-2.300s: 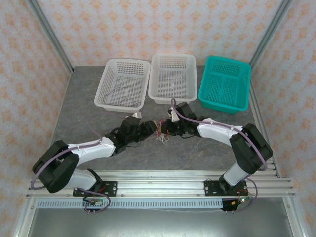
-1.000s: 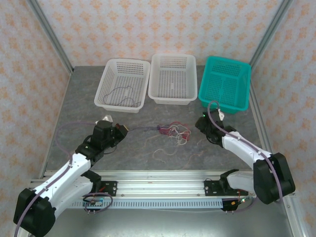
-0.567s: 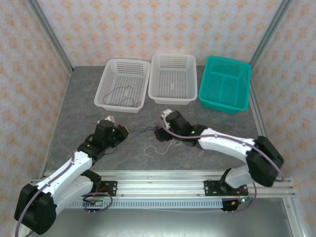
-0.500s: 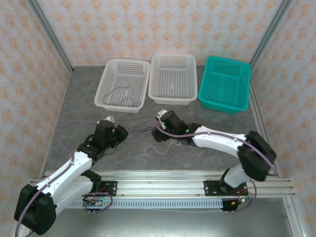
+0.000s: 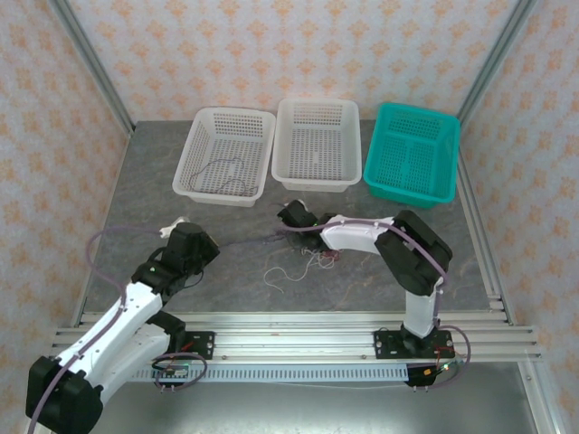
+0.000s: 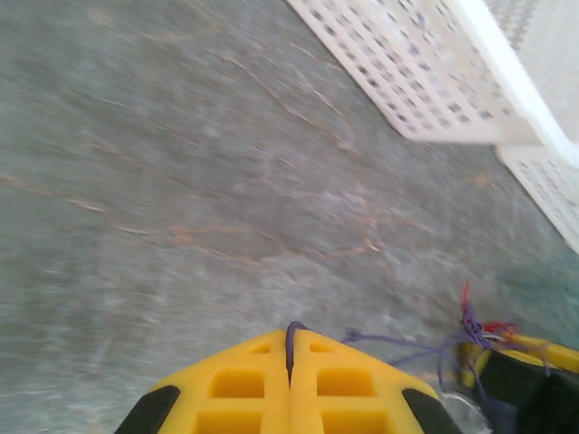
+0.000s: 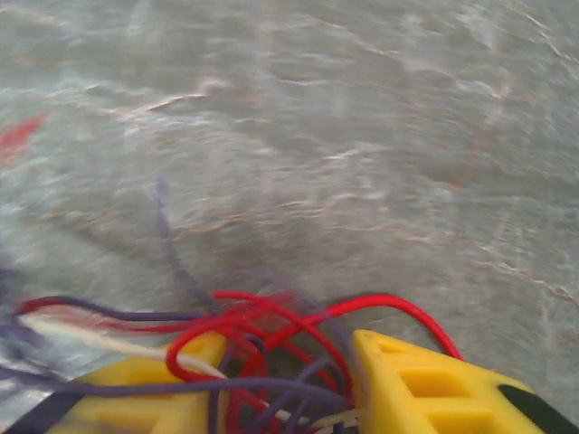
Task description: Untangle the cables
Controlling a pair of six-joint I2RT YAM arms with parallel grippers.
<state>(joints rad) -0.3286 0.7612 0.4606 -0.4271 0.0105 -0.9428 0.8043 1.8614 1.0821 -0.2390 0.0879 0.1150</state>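
Observation:
The cables [image 5: 315, 259] lie in a loose tangle of red, purple and white wires on the grey table, mid-front. One purple cable [image 5: 249, 240] runs taut from the tangle to my left gripper [image 5: 211, 243]. In the left wrist view that gripper [image 6: 291, 336] is shut on the purple cable [image 6: 398, 340]. My right gripper [image 5: 292, 217] stands at the tangle's back edge. In the right wrist view its [image 7: 285, 348] yellow jaws are apart, with red cables [image 7: 271, 316] and purple and white strands crossing loosely between them.
Three baskets line the back: a white one [image 5: 235, 112] holding a thin dark wire [image 5: 226, 172], a second white one [image 5: 317, 102], and a teal one [image 5: 416, 109]. The right arm's elbow [image 5: 412, 249] is folded close beside the tangle.
The right arm swung in from the right to the tangle and folded up, and its jaws narrowed around the wires. The left gripper drew back to the left, still holding the purple cable.

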